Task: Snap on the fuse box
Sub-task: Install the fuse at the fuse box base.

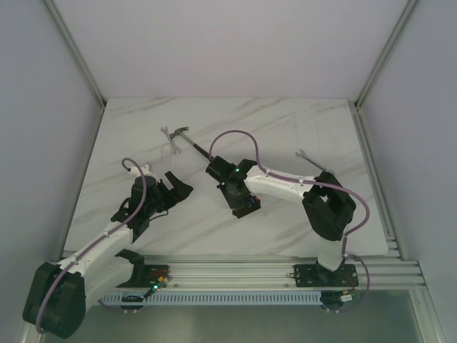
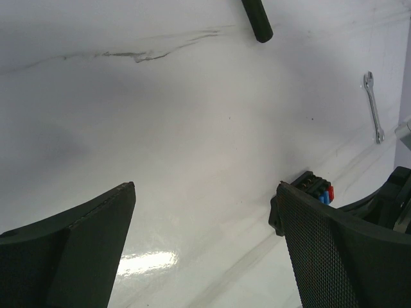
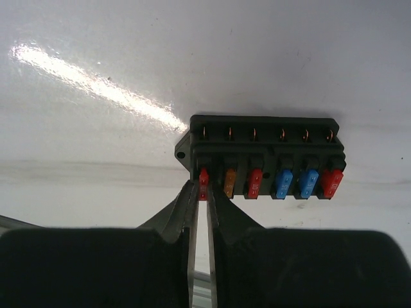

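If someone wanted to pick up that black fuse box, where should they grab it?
Probably across its narrow width, coming down from above: the fuse box lies flat and its two long sides look straight and parallel. Near the middle it should balance; avoid pressing the coloured fuses along one edge.

The right gripper (image 1: pixel 240 201) hung low over the marble table (image 1: pixel 300 118), its tip at the fuse box (image 1: pixel 250 207), a small black block with a fleck of red. From above its jaws were hidden, so it perhaps touched the block. Just beyond that gripper's wrist lay a hammer (image 1: pixel 194 143), its black handle running away and leftward to the head, with a small wrench (image 1: pixel 170 140) beside the head. A second wrench (image 1: pixel 308 158) lay well off to the gripper's right. To its left, apart, the left gripper (image 1: pixel 178 185) held its fingers spread.
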Tool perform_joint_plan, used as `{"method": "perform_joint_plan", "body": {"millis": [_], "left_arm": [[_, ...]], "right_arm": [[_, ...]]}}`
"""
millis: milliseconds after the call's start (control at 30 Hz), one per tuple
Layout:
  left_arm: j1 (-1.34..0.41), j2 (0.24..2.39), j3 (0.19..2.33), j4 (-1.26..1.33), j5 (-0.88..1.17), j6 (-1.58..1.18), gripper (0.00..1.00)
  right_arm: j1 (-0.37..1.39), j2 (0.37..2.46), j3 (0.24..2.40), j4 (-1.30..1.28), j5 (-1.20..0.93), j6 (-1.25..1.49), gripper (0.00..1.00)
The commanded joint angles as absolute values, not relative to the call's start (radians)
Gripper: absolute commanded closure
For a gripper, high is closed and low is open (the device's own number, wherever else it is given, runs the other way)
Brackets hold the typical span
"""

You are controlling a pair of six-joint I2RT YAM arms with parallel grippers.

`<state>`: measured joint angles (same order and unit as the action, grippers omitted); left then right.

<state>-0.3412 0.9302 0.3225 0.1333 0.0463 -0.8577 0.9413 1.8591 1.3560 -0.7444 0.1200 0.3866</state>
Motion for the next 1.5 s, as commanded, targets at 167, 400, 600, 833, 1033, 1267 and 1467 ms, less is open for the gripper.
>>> {"method": "perform_joint_plan", "body": {"millis": [167,400,600,833,1033,1267,1467], "left_arm": [[-0.336,0.937,0.327,0.123,0.060,-0.838,0.00],[-0.336,0.933,0.323,0.121,0.060,-0.841,0.00],[-0.336,0.935,0.320,0.121,0.059,-0.843,0.00],[-0.336,0.937,0.321,0.120,0.062,-0.849,0.00],[-0.336,0.936,0.317,0.118,0.060,-0.850,0.00],[-0.336,0.927,0.317,0.115,0.061,-0.849,0.00],[-0.336,0.927,0.320,0.116,0.063,-0.849,0.00]], "right_arm": [[0.932,1.914,1.368,-0.781,0.125,0.398,1.00],[0.910,1.972,1.300,-0.754,0.124,0.375,1.00],[0.910,2.053,1.284,-0.727,0.125,0.366,1.00],[0.918,2.126,1.319,-0.711,0.100,0.358,1.00],[0.920,2.195,1.295,-0.700,0.107,0.380,1.00],[0.926,2.064,1.337,-0.703,0.107,0.379,0.96],[0.925,1.932,1.426,-0.747,0.106,0.388,0.79]]}}
